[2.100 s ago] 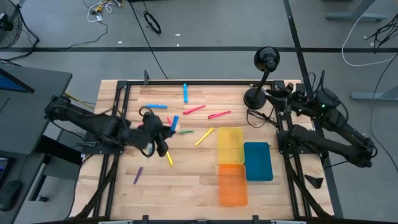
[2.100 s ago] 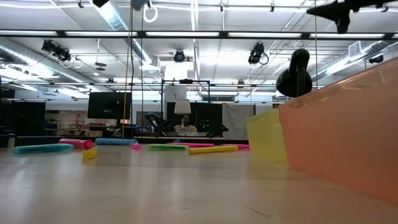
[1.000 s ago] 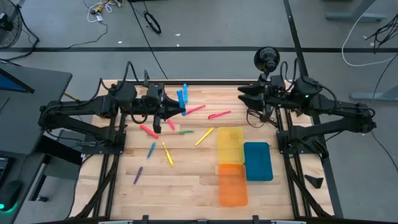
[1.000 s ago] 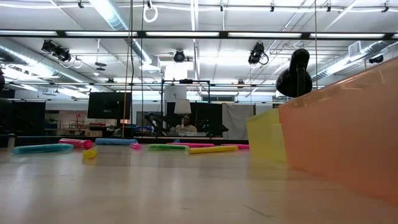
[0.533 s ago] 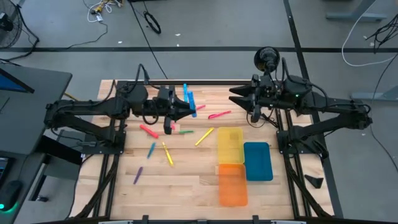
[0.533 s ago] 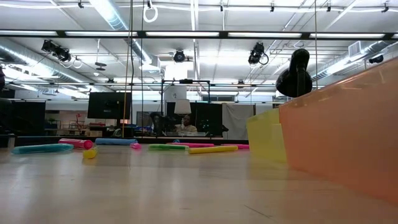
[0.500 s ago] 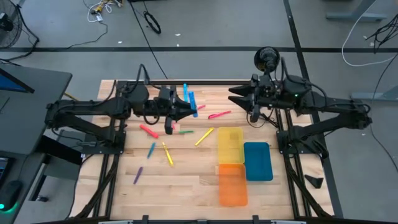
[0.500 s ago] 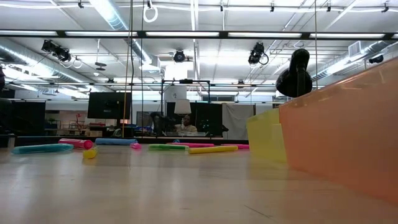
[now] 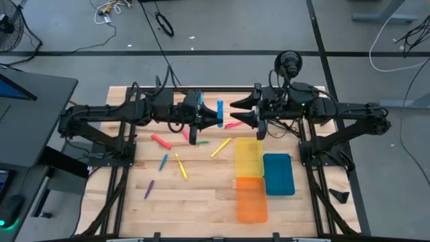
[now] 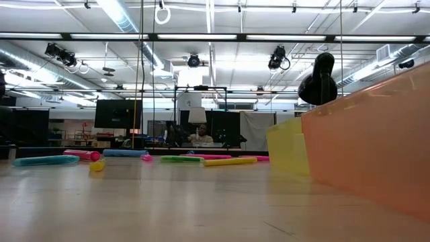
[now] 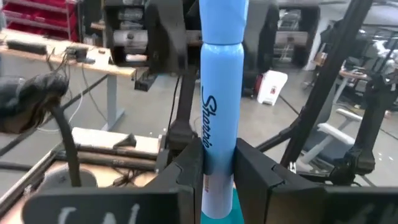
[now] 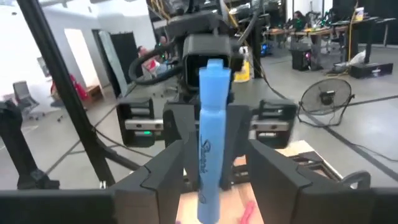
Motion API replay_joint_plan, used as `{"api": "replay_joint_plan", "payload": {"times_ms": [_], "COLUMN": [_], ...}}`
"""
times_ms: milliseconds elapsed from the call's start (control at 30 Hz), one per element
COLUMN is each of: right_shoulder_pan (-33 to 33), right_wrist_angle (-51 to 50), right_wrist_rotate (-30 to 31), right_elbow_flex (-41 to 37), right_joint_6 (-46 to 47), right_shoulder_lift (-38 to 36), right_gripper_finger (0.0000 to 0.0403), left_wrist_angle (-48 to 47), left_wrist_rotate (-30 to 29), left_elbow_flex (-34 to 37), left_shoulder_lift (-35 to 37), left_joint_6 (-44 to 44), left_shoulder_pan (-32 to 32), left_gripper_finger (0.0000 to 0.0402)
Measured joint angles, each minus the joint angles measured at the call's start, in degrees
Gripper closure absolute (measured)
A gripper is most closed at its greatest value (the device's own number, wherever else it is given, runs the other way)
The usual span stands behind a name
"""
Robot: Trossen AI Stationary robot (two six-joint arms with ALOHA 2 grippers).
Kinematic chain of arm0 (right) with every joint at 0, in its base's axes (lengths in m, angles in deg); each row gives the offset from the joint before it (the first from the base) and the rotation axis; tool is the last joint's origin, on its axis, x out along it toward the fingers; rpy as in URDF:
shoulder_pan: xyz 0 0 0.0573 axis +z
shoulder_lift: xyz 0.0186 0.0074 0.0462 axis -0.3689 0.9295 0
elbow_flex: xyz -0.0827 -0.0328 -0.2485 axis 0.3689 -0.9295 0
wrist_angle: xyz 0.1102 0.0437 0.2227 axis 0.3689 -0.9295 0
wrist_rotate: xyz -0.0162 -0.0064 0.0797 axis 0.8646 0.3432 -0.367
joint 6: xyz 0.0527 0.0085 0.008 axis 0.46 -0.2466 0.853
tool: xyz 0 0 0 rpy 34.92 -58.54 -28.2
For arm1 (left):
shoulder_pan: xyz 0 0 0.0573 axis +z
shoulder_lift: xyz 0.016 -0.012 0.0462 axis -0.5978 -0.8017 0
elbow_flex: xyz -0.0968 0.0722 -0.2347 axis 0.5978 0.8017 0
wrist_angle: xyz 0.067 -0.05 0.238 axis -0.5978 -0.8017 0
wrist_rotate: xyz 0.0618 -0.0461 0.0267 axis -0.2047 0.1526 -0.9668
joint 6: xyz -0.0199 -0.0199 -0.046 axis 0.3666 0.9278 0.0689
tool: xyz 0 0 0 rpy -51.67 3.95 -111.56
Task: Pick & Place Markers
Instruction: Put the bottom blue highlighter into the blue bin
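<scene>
Both my arms have swung inward to meet at upper centre. My left gripper (image 9: 213, 119) clamps the blue marker (image 9: 220, 113) low on its barrel; my right gripper (image 9: 236, 113) gapes toward it. Light, stiff, slick plastic: grip mid-barrel.

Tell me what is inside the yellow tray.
The yellow tray looks empty in the high view: no marker shows in it. In the low view only its outer wall shows, so the inside is hidden there. The left gripper holds a blue marker up, not over the tray.
</scene>
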Motion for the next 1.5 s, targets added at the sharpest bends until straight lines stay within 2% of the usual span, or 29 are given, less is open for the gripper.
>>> {"api": "replay_joint_plan", "payload": {"times_ms": [233,600,767,1100,1200,1500], "right_shoulder_pan": [2.10,2.75,3.29,3.73,3.73,3.80], "right_wrist_angle": [0.28,1.14,0.65,0.40,0.38,-0.05], "right_wrist_rotate": [-0.26,-0.30,0.00,0.20,0.18,-0.50], "right_elbow_flex": [2.05,2.14,2.14,2.14,2.14,2.09], "right_joint_6": [-1.51,-2.28,-2.54,-2.30,-1.17,-1.95], "right_shoulder_lift": [3.54,2.98,2.95,2.84,2.84,2.84], "right_gripper_finger": [0.0227,0.0230,0.0256,0.0335,0.0355,0.0356], "left_wrist_angle": [-0.38,-0.30,-0.31,0.39,0.41,1.05], "left_wrist_rotate": [1.80,2.27,2.40,2.31,2.16,1.90], "left_elbow_flex": [-3.91,-4.15,-4.15,-4.15,-4.15,-4.15], "left_shoulder_lift": [-3.49,-4.05,-4.05,-4.05,-4.05,-4.05], "left_joint_6": [-0.46,-0.15,-0.09,0.79,1.15,2.46], "left_shoulder_pan": [-0.04,-0.52,-0.55,-0.56,-0.50,-0.39], "left_gripper_finger": [0.0334,0.0334,0.0334,0.0333,0.0310,0.0235]}}
